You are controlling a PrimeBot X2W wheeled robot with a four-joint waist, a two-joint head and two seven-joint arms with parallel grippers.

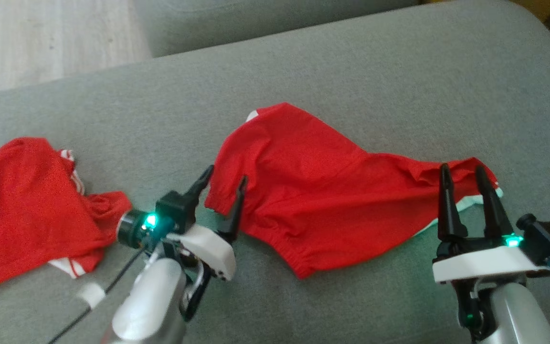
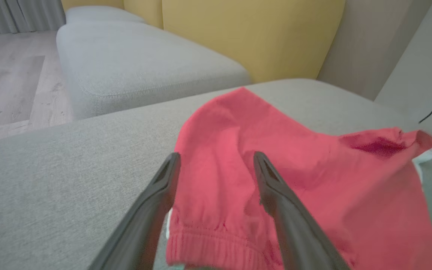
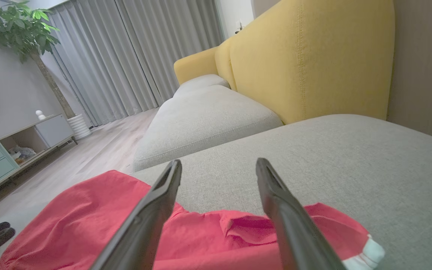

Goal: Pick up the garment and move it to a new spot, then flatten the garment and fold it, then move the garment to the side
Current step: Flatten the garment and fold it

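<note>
Both of my grippers stand open with nothing pinched: the left gripper [image 1: 226,177] spreads its two dark fingers astride the left edge of the crumpled red fabric garment with white trim [image 1: 322,191], and the right gripper [image 1: 461,168] spreads its two above that garment's gathered right end. I count two red garments. The one between my hands lies mid-cushion on the grey woven sofa seat [image 1: 351,71], its long axis running left to right from one gripper to the other, with one corner pointing away from me. The second rumpled red garment with white stripes [image 1: 26,200] lies well apart at my far left.
</note>
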